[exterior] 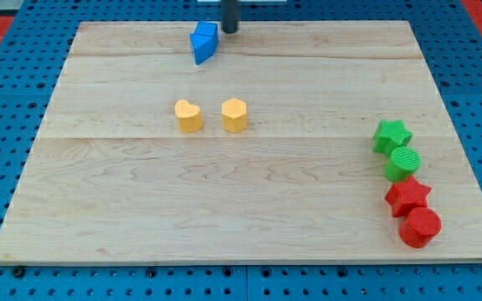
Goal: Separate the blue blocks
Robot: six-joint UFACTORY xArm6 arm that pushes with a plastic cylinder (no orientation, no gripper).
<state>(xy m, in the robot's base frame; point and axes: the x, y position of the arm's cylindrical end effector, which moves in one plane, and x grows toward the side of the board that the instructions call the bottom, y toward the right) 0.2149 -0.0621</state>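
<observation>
Blue blocks (203, 42) sit pressed together near the top edge of the wooden board (249, 209), left of centre; they read as one angular blue mass and I cannot make out separate shapes. My tip (229, 31) is just to the right of the blue blocks, close to or touching their upper right side. The rod comes down from the view's top.
A yellow heart block (188, 115) and a yellow hexagonal block (234, 114) stand side by side at mid-left. At the right edge a green star (391, 135), green cylinder (403, 162), red star (407, 196) and red cylinder (420, 227) form a column.
</observation>
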